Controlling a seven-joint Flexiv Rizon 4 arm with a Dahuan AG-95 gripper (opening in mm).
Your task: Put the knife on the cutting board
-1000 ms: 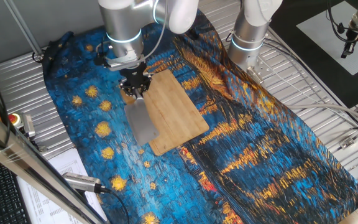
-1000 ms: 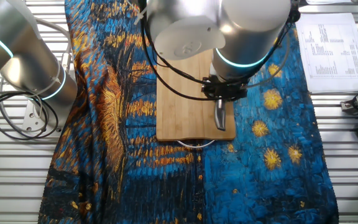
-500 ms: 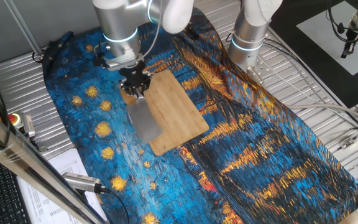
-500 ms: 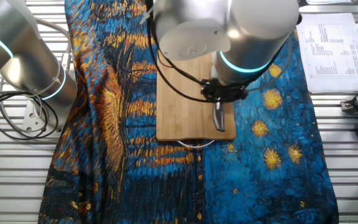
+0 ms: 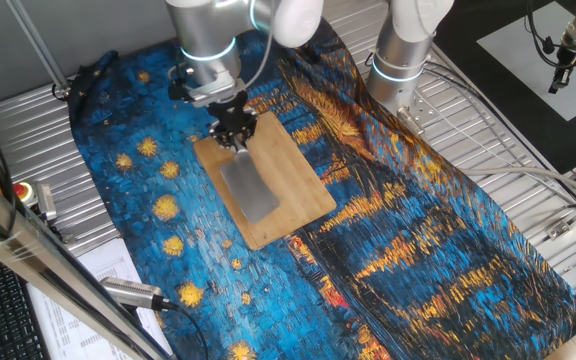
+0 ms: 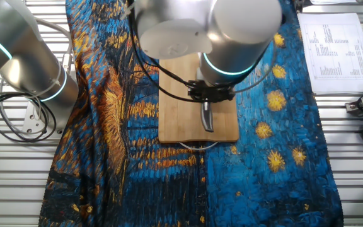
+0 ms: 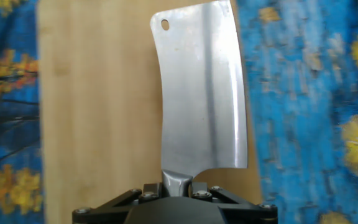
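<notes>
The knife [image 5: 249, 187], a grey metal cleaver, is held flat by its handle over the cutting board [image 5: 298, 172], a tan bamboo board on the blue painted cloth. My gripper [image 5: 236, 137] is shut on the handle at the board's far end. In the hand view the broad blade [image 7: 201, 93] points away from my gripper [image 7: 178, 186] and lies over the board [image 7: 92, 124], near its right edge. In the other fixed view the arm hides most of the knife; only the handle [image 6: 207, 117] shows below my gripper [image 6: 207, 101] over the board [image 6: 176, 107]. I cannot tell whether the blade touches the board.
The blue and orange cloth [image 5: 418, 240] covers the table. A second arm's base [image 5: 400, 60] stands behind the board. A silver cylindrical tool [image 5: 133, 292], papers [image 5: 108, 270] and a red button [image 5: 23, 191] lie at the left front. A wire loop [image 6: 197, 145] shows at the board's end.
My gripper has carried the knife sideways from over the board's edge and the cloth to over the board. The blade now lies wholly above the board.
</notes>
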